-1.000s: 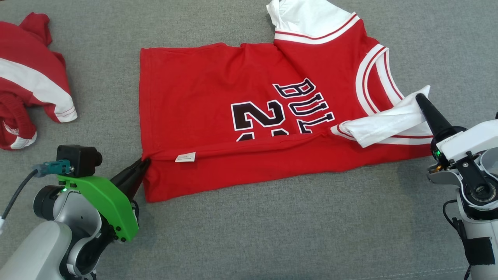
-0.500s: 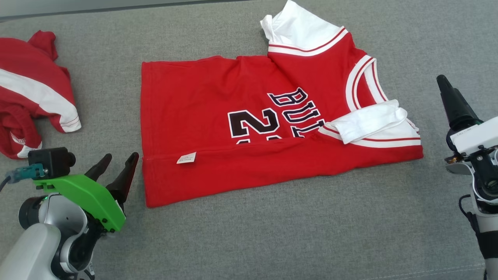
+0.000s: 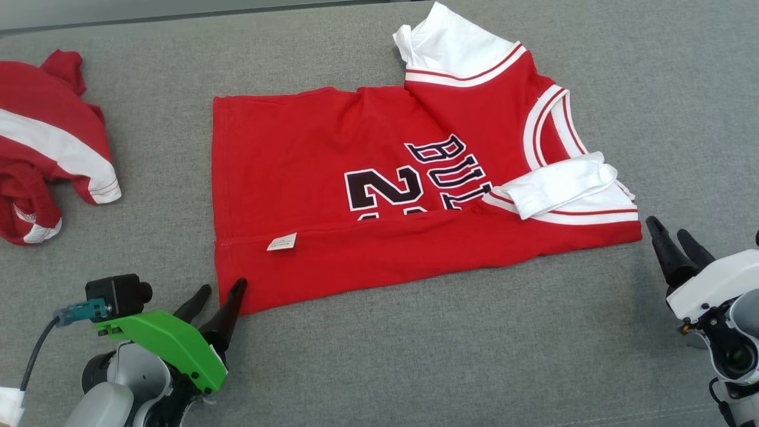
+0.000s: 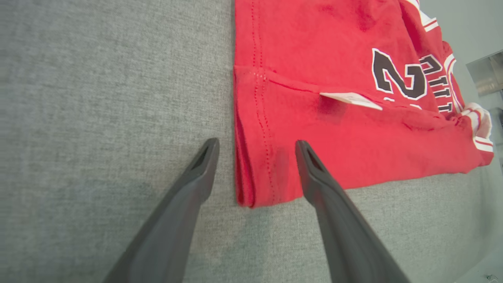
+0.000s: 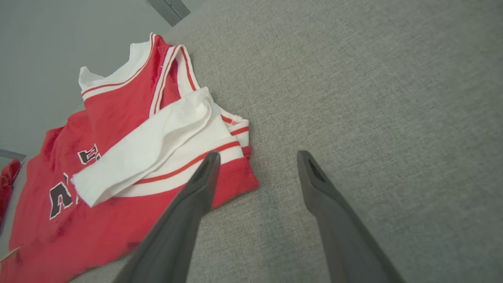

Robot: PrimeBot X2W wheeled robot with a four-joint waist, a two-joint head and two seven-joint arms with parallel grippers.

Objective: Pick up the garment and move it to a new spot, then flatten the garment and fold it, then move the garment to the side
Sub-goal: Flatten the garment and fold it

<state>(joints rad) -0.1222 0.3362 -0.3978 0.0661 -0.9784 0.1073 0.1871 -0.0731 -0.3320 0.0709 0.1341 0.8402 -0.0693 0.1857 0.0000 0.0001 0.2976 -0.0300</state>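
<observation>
Left tool (image 3: 222,286) released, straddling the 7 o'clock corner of the jersey (image 3: 367,178).
Right tool (image 3: 669,227) released, just off its 4 o'clock corner.

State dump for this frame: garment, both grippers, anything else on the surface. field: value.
garment: red jersey, near edge folded up over the number, white sleeve folded onto it
surface: grey fabric
left gripper: open, straddling the near hem corner
right gripper: open, empty, beside the shoulder corner
other: crumpled red-and-white garment, far left
</observation>
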